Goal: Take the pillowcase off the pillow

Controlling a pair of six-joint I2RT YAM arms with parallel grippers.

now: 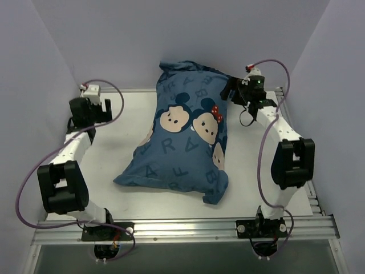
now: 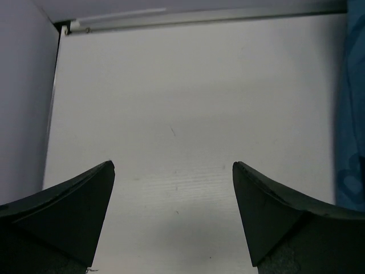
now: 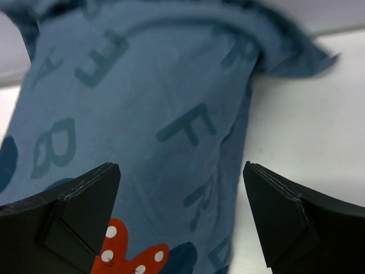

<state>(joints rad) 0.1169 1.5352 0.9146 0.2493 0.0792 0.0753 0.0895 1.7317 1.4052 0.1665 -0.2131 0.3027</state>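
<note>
Here's the white bench [image 1: 114,131], one flat surface boxed in by pale walls. Lying across its middle is the one pillowcase [image 1: 182,148], dark blue with darker letters. It is stuffed plump, and runs from the far wall toward the near left. The pillow is fully covered and none of it shows. I count two full cartoon mouse faces on the cloth in the top view.

Two arms are on show. The left arm [image 1: 68,154] reaches up the left side of the bench, and the right arm [image 1: 282,137] reaches up the right side.

Now the two tools. The left tool [image 2: 173,165] sits at the far left, well apart from the pillowcase. Its jaws are spread wide, with only bare bench under the gap and nothing gripped. Just a sliver of blue cloth shows at the right edge of its wrist view.

The right tool [image 3: 181,165] is at the far right end of the pillowcase. It points left at the cloth, and its jaws are spread wide too. Its wrist view shows printed fabric filling the space beyond the fingers, but nothing is pinched. I cannot tell if the fingers touch the cloth.

Smallest of all is one red bow [image 1: 215,109] with white dots, on the face nearest that right tool.
</note>
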